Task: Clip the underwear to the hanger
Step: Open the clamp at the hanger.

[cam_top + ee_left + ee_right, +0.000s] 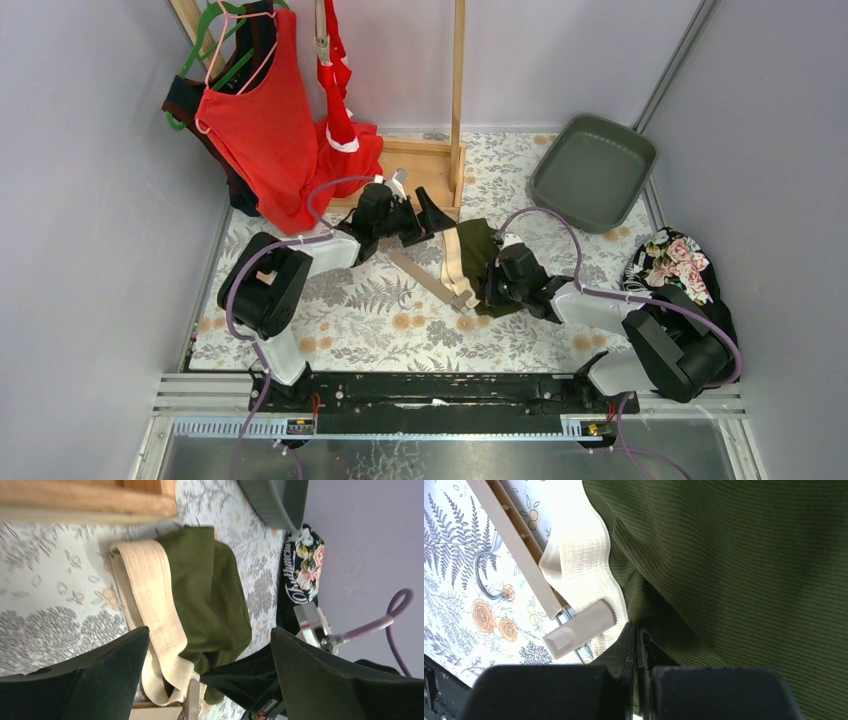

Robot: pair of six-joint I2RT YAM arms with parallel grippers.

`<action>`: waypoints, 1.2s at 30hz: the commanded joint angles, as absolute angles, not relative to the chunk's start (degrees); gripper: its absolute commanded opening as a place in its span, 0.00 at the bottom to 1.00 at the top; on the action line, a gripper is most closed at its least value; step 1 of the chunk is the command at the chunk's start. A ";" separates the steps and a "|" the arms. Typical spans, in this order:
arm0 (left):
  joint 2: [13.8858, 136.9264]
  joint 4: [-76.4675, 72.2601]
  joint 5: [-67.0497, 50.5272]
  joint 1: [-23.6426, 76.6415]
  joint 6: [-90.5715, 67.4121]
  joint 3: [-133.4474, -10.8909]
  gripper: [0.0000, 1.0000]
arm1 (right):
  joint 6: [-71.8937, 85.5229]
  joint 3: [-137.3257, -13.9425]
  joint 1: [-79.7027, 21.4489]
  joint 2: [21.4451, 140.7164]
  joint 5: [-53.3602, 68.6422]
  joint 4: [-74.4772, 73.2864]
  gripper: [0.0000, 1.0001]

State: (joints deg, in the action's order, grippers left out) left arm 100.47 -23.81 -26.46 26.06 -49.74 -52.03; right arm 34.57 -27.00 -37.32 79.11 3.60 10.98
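The olive green underwear with its cream waistband lies mid-table. A beige clip hanger lies flat beside it, and its end clip sits at the waistband. My right gripper is shut on a fold of the olive underwear just beside that clip. Left of the garment, my left gripper hovers open; in the left wrist view the olive underwear lies beyond its spread fingers. The red underwear hangs from a clip at the back.
A red tank top hangs at the back left on the wooden stand, whose post rises behind the olive garment. A grey tray sits back right. A black floral cloth lies by the right arm.
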 commanded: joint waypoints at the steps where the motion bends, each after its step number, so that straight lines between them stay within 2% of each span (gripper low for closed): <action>1: 100.91 -28.74 -26.82 28.75 -51.55 -50.15 0.90 | 36.17 -23.79 -37.78 78.79 1.59 1.42 0.00; 11: 104.91 -32.69 -19.72 32.33 -50.55 -49.09 0.90 | 37.75 -21.62 -38.55 74.54 1.67 0.78 0.00; 36: 111.79 -42.56 -19.48 32.44 -54.02 -49.12 0.90 | 40.44 -19.08 -40.38 71.43 1.72 0.00 0.00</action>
State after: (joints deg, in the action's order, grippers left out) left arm 110.54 -37.63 -19.49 32.21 -53.30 -47.77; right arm 40.34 -21.32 -39.27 70.94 2.37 8.43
